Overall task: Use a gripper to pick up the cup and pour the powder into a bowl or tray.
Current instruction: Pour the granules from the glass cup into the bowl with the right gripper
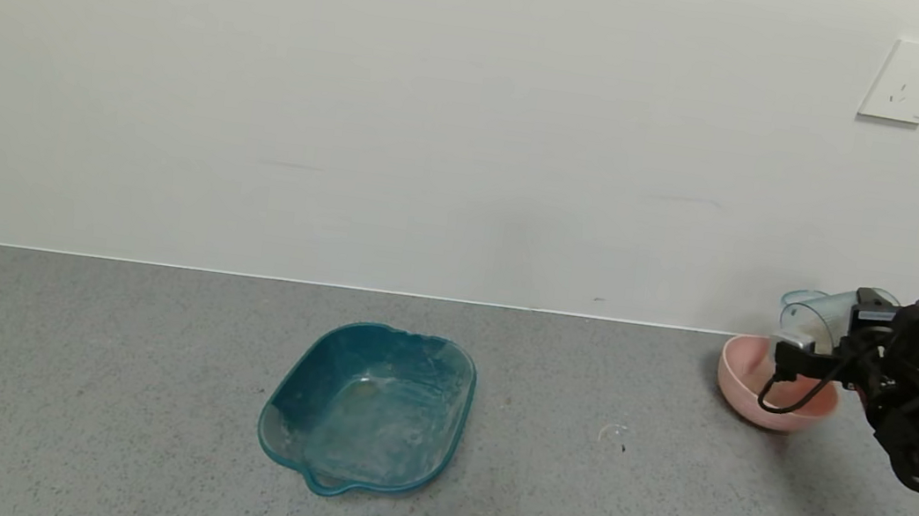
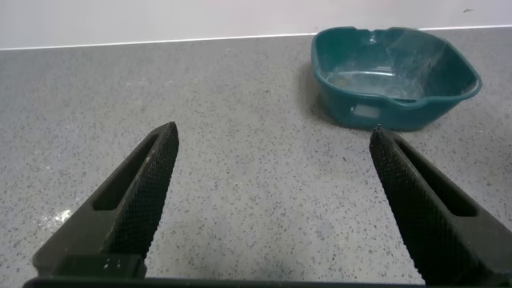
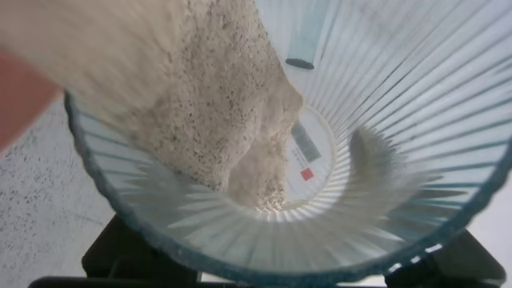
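Here, at the far right of the table [image 1: 135, 428], the right gripper [image 1: 803, 343] holds the cup [image 1: 816, 316] tipped on its side above the pink bowl [image 1: 741, 379]. The cup's mouth points toward the robot's left and slightly down, over the bowl's open top, and its base sits against the gripper's black body. The jaws are closed on the cup, the pale wrist camera showing at its lower side just above the bowl's rim. A black cable [image 1: 787, 399] loops down from the gripper in front of the bowl.

In the right wrist view the camera looks straight into the ribbed cup [image 3: 400, 120]. The powder [image 3: 216, 104] lies as a pale, speckled heap along one side of the inner wall, running from the cup's bottom toward its rim. A small round label with a red mark shows through the cup's bottom. A blurred patch of pink, the bowl [image 3: 20, 96], sits at the edge beyond the rim.

The left gripper [image 2: 272, 156] is seen only in its own wrist view, well above bare table, its 2 dark textured jaws spread wide with nothing between them. Farther off in that view stands the teal tray [image 2: 448, 92], which in the head view sits near the middle of the table, well apart from the bowl, its inside dusted with faint pale residue.
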`<state>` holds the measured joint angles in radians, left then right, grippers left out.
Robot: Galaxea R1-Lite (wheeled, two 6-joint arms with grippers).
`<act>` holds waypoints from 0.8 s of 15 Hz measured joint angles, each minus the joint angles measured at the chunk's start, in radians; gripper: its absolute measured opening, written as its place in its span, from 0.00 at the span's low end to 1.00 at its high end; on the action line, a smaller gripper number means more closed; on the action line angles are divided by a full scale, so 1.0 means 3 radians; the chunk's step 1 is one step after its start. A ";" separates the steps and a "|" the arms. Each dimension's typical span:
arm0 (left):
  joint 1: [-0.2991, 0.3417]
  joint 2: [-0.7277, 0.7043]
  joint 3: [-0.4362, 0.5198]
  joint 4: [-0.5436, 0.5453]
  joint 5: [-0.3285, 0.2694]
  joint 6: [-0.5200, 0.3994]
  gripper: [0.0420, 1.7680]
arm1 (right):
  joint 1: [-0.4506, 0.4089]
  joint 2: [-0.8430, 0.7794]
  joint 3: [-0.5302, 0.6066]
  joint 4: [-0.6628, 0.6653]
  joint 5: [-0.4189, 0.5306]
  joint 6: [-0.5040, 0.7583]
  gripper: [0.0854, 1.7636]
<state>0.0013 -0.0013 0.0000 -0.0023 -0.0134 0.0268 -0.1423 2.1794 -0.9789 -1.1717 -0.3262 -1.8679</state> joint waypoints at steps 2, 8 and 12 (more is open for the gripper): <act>0.0000 0.0000 0.0000 -0.0001 0.0000 0.0001 0.97 | -0.0048 -0.0020 0.0011 -0.0006 -0.0006 0.0065 0.72; 0.0000 0.0000 0.0000 0.0000 0.0000 0.0000 0.97 | -0.0096 -0.0095 0.0181 0.0009 -0.0006 0.0710 0.72; 0.0000 0.0000 0.0000 -0.0001 0.0000 -0.0001 0.97 | -0.0126 -0.0193 0.0367 0.0016 -0.0006 0.1148 0.72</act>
<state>0.0013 -0.0013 0.0000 -0.0028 -0.0134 0.0264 -0.1802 2.1215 -0.8687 -1.1670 -0.3281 -1.5234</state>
